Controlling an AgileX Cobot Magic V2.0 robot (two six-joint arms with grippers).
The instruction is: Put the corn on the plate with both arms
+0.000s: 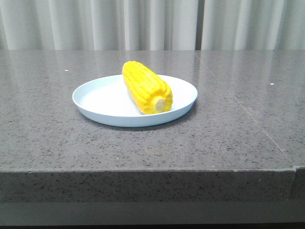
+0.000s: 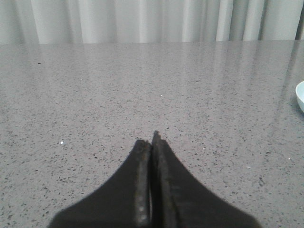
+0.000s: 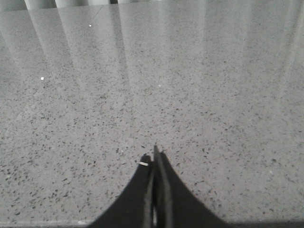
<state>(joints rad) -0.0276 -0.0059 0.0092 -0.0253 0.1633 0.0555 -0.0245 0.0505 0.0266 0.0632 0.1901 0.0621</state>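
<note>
The yellow corn [image 1: 146, 87] lies on the pale blue-white plate [image 1: 95, 100] in the middle of the grey stone table, its pale stub end toward the camera. Neither gripper shows in the front view. In the left wrist view my left gripper [image 2: 151, 142] is shut and empty over bare table, and a sliver of the plate's rim [image 2: 300, 95] shows at the frame edge. In the right wrist view my right gripper [image 3: 154, 156] is shut and empty over bare table near the table's front edge.
The grey speckled stone table [image 1: 238, 124] has its front edge close to the camera, with a seam running along its right side. White curtains [image 1: 152, 24] hang behind the table.
</note>
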